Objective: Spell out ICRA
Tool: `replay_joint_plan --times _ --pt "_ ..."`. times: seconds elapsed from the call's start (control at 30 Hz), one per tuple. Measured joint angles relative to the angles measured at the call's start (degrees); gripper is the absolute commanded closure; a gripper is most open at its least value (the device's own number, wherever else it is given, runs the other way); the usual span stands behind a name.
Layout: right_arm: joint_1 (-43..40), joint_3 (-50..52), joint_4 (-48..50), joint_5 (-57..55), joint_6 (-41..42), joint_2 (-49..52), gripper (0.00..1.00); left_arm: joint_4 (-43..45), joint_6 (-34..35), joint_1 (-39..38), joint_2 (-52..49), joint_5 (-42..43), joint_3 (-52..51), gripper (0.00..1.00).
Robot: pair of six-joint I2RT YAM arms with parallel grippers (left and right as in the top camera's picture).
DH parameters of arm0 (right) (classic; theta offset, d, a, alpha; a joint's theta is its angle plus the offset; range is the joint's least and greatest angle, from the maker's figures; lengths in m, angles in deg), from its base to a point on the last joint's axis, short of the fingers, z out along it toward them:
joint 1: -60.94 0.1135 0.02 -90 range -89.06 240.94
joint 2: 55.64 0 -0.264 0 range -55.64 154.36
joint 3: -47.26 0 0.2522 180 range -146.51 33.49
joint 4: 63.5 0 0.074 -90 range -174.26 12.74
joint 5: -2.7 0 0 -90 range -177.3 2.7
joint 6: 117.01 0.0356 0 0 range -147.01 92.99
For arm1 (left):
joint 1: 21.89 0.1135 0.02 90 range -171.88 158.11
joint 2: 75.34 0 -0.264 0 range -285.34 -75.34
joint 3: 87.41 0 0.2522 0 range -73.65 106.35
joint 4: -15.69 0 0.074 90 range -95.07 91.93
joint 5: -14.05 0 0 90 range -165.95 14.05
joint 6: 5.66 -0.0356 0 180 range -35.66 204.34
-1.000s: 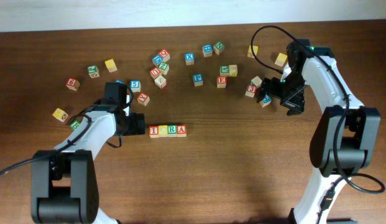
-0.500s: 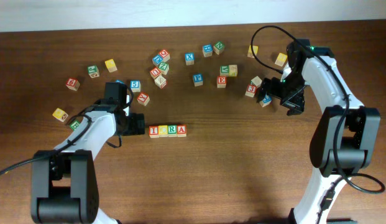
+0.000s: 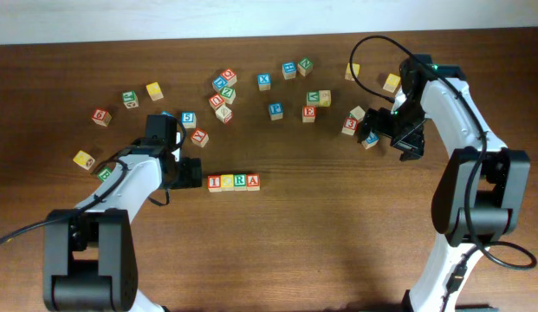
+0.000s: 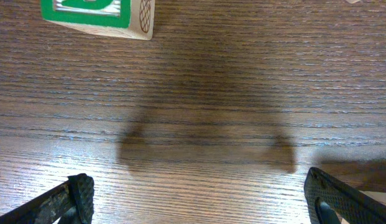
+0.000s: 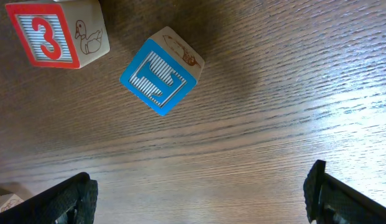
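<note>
Left gripper (image 3: 197,173) low over the table (image 3: 320,234), jaws wide open, right gripper (image 3: 377,130) low over it too, jaws wide open

A dark brown wooden desk (image 3: 320,234) fills nearly the whole overhead view, its grain running from 9 to 3 o'clock. Beyond its far edge at 12 o'clock lies a pale strip (image 3: 121,22), wall or floor unclear. Soft, even light leaves blurred shadows on the wood
</note>
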Motion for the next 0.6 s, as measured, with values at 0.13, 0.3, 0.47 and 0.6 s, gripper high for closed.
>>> replay_joint_plan --times 0.13,0.3,0.47,0.6 --pt "0.0 0.0 0.0 0.0 -0.02 0.0 0.02 0.0 0.0 0.0 0.02 0.0 0.0 0.01" --pt "0.0 0.0 0.0 0.0 0.0 0.0 0.02 -0.04 0.02 0.0 3.72 -0.02 -0.02 0.01" --pt "0.0 0.0 0.0 0.0 0.0 0.0 0.02 -0.02 0.0 0.0 13.14 -0.02 -0.02 0.01" --pt "0.0 0.0 0.0 0.0 0.02 0.0 0.02 -0.02 0.0 0.0 20.87 -0.02 -0.02 0.01"
